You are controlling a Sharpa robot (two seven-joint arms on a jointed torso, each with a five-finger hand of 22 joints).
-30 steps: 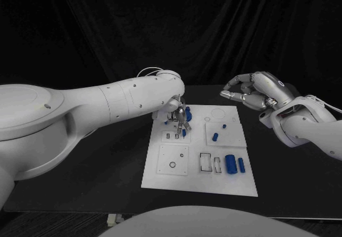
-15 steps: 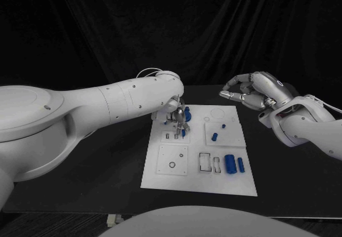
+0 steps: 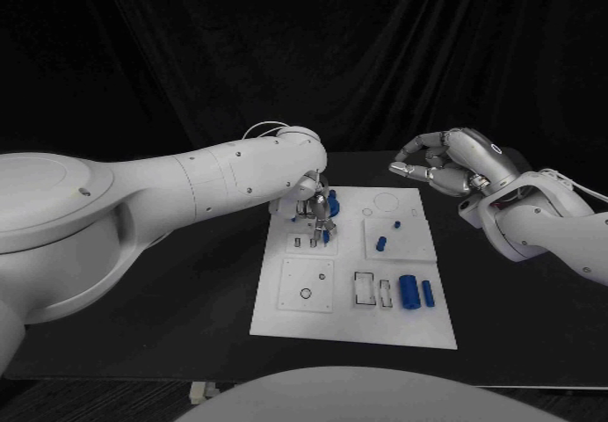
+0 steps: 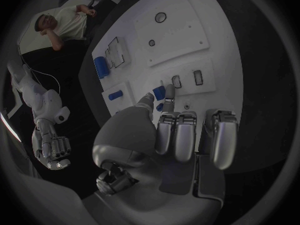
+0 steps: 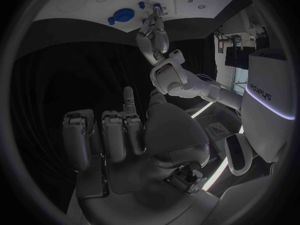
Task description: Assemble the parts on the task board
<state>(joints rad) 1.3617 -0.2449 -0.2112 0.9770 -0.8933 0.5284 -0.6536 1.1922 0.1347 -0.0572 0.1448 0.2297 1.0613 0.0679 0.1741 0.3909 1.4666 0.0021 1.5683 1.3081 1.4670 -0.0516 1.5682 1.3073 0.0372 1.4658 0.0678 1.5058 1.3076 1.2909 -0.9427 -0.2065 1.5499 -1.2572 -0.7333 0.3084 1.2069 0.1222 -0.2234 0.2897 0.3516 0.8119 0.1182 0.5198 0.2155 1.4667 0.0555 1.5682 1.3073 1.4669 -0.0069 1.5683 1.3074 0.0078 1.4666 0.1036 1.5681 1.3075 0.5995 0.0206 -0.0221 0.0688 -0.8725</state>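
The white task board (image 3: 355,327) lies in the middle of the table. My left hand (image 3: 317,211) hovers over its far left corner and reaches for a small blue part (image 4: 159,91) with thumb and finger still open, just beside two small slots (image 4: 177,81). On the near right of the board lie a large blue cylinder (image 3: 409,292) and a slimmer blue part (image 3: 430,294). Two little blue parts (image 3: 384,242) sit on the right middle plate. My right hand (image 3: 450,163) hangs above the table past the board's far right corner, fingers curled in on nothing.
Black table (image 3: 165,299) surrounds the board on all sides. The left arm (image 3: 190,189) reaches across the table's left half to the board. In the right wrist view the left hand (image 5: 155,32) and the blue parts (image 5: 122,16) lie ahead of my curled right hand (image 5: 125,135).
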